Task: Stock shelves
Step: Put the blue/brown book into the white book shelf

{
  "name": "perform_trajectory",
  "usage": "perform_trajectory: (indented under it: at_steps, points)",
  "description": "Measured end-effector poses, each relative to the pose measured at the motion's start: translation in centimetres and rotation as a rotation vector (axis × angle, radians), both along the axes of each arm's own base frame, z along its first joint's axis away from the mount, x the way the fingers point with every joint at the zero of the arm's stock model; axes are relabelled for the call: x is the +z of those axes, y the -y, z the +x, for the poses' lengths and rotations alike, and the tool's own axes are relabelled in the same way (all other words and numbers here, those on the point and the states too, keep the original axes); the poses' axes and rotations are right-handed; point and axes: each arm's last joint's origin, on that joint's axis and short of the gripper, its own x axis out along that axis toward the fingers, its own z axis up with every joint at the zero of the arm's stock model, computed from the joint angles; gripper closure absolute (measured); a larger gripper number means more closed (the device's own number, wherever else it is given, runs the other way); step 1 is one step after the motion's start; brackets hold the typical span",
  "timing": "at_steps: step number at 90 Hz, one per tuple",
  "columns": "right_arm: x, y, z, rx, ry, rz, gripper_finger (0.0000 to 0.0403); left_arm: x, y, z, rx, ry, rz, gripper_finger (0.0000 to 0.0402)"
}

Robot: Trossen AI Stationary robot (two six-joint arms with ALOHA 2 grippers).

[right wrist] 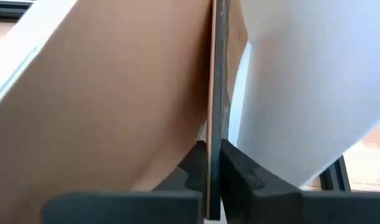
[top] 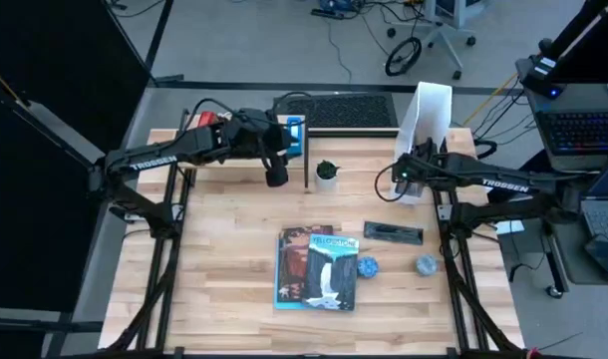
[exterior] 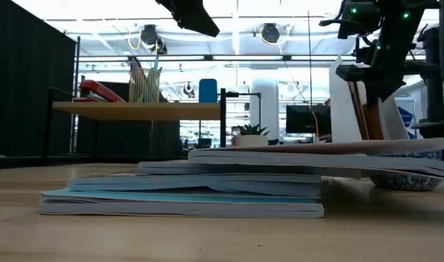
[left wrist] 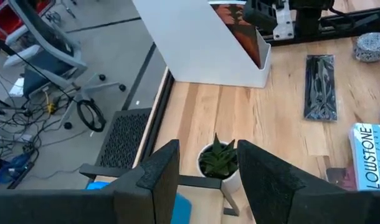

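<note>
High view: right gripper (top: 412,179) reaches into the white file holder (top: 428,118), jaws clamped on a brown book (right wrist: 216,106); left gripper (top: 275,177) hovers, jaws apart.

My overhead camera looks down at an angle on the whole bench (top: 234,259). The low one sits at bench height, facing the room. Both share the white file holder (top: 427,120), which my right wrist camera views close.

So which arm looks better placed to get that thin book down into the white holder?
The right. Its gripper is already shut on the book, right at the white holder. The left gripper is open and empty, over by the plant.
</note>
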Motion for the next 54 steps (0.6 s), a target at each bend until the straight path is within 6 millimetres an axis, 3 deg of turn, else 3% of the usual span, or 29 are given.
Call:
perform_trajectory:
  at_steps: [30,54]
  points:
    - [5.8,-0.8,-0.4,0.030,0.026,-0.131,0.0401,0.0,0.0,0.0,0.000,0.000,0.000,0.0254]
    - [7.8,-2.2,-0.7,0.032,0.011,-0.334,0.0402,0.0,0.0,0.0,0.000,0.000,-0.001,0.0254]
